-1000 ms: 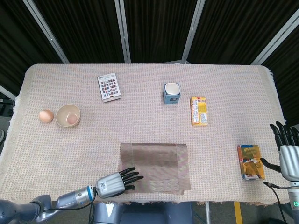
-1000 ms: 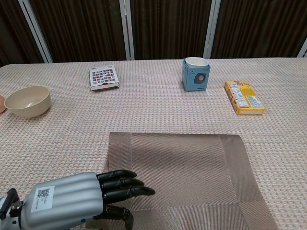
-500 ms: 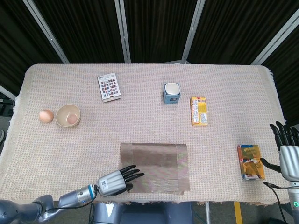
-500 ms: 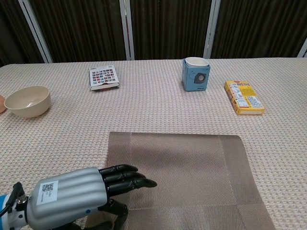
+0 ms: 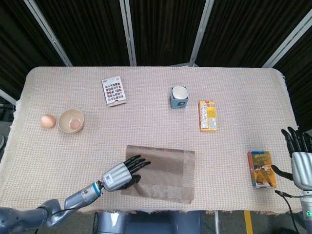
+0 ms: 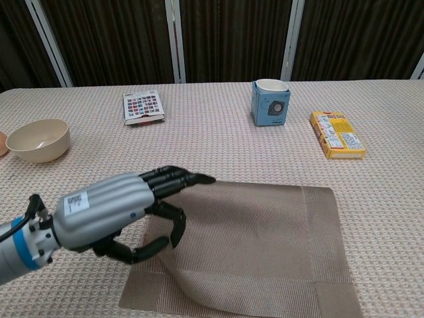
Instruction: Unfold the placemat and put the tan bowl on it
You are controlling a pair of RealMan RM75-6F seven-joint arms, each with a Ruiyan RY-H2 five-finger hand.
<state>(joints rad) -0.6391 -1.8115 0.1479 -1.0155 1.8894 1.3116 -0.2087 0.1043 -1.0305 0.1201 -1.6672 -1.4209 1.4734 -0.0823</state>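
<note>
The brown woven placemat (image 5: 168, 168) (image 6: 265, 232) lies folded near the table's front edge. My left hand (image 5: 124, 171) (image 6: 122, 213) grips its left edge, fingers on top and thumb underneath, and holds that side raised and curled off the table. The tan bowl (image 5: 71, 121) (image 6: 38, 140) stands upright at the far left, well apart from the mat. My right hand (image 5: 301, 158) hovers with fingers spread past the table's right edge and holds nothing; the chest view does not show it.
An egg (image 5: 48, 121) lies just left of the bowl. A patterned card box (image 5: 113, 90) (image 6: 143, 107), a blue cup (image 5: 179, 97) (image 6: 270, 103) and a yellow box (image 5: 207, 116) (image 6: 337, 134) sit further back. An orange packet (image 5: 262, 169) lies by my right hand.
My left hand has taken hold of the mat's left edge and risen, moving away from the table's front edge. That side of the mat now lifts and curls. The right hand stays still.
</note>
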